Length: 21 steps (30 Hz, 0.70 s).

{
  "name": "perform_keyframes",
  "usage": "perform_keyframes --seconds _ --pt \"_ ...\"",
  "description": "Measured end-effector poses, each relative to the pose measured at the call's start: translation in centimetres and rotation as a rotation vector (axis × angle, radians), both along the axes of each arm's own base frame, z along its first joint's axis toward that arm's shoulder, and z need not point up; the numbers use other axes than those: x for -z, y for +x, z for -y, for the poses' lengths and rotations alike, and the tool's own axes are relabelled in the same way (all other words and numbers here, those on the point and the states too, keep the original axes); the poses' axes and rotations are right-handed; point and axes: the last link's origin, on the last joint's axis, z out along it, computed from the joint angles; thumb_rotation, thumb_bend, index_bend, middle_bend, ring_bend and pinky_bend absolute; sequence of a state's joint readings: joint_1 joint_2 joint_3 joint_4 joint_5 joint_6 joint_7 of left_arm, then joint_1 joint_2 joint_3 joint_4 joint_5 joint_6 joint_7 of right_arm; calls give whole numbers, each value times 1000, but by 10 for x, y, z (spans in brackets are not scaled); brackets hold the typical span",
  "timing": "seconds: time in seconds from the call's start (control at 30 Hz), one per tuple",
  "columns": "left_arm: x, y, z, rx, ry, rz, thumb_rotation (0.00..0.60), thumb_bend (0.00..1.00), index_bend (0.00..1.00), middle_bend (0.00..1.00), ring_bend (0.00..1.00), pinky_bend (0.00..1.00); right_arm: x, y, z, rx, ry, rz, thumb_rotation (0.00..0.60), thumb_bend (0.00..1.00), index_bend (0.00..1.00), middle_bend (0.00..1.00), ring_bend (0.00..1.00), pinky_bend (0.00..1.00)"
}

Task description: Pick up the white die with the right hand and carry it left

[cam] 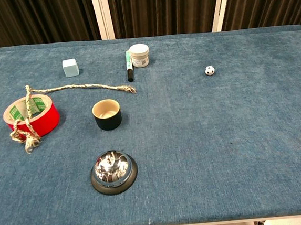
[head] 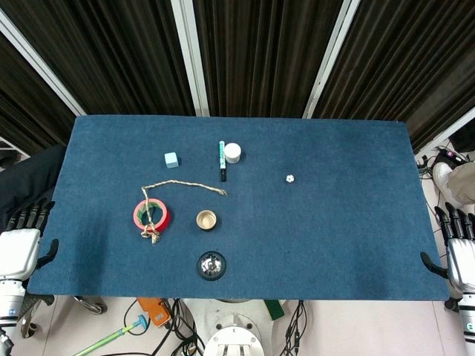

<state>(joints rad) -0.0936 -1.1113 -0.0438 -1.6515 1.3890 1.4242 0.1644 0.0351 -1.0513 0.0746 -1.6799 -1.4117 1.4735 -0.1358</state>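
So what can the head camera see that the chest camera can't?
Only the head view shows the robot's two hands, the left hand and the right hand, both beside the table edges holding nothing, plus the floor and cables below. Only the chest view shows close detail, such as the dots on the white die. Both share the blue table, the die, red tape roll, rope, cup, bell, marker, white jar and pale cube.
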Motion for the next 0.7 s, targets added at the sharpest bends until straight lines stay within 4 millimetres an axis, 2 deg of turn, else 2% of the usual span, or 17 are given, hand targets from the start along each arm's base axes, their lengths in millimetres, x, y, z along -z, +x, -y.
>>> perform_keyframes --seconds 0.43,0.6,0.7 --pt "-1 -1 0 -4 0 -2 600 417 31 0 12 95 -3 -9 4 20 -10 19 600 357 56 37 96 85" --pt "-1 0 3 -8 4 3 600 417 31 0 12 95 0 -14 9 23 14 48 600 357 88 37 96 86" --pt "-1 0 4 -10 3 2 600 417 31 0 12 95 2 -20 16 19 21 102 600 357 146 38 96 85"
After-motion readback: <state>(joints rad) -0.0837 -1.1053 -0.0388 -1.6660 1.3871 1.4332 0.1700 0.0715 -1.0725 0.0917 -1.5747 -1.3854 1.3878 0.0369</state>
